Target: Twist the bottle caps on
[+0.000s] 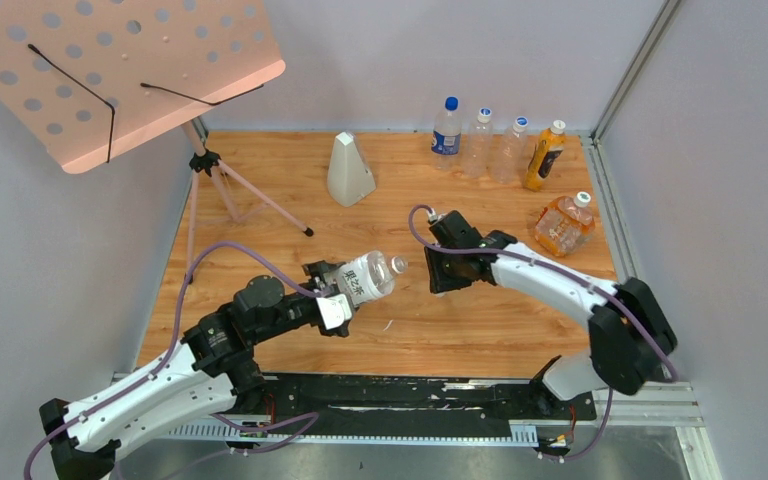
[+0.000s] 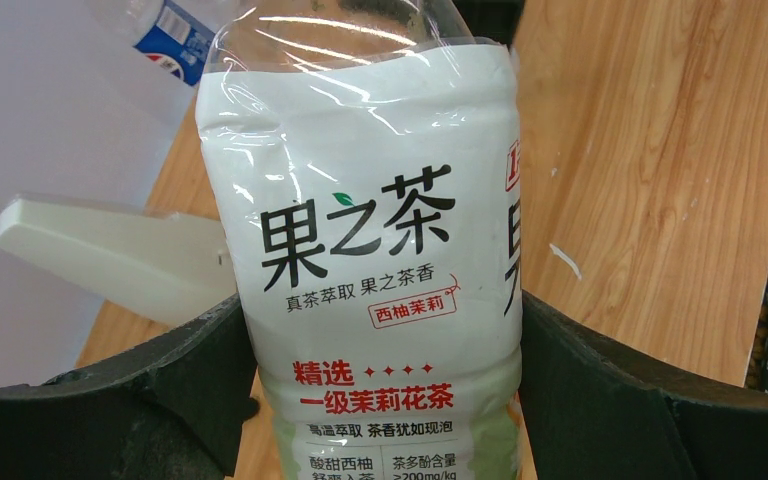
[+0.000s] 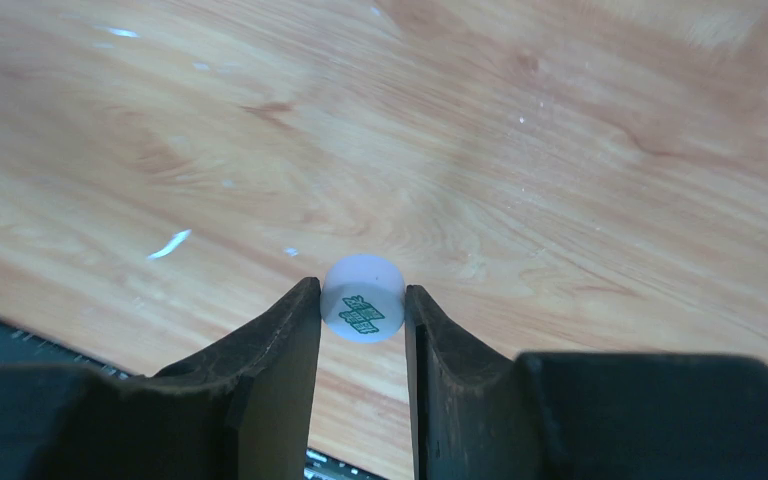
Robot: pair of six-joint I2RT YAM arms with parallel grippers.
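Your right wrist view shows the white cap point(image 3: 363, 312), pinched between the narrowly parted fingers of the right gripper point(image 3: 362, 296) above the tabletop point(image 3: 560, 150). Your left gripper point(image 2: 380, 320) is clamped around the bottle point(image 2: 360, 200). From above, the bottle's neck points toward the right gripper.

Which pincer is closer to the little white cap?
The right. The right pincer grips the white cap itself; the left pincer is apart, off to its left, holding the white-labelled bottle.

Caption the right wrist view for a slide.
Right gripper pinches a small white bottle cap with a green print between its fingertips, wooden table behind.
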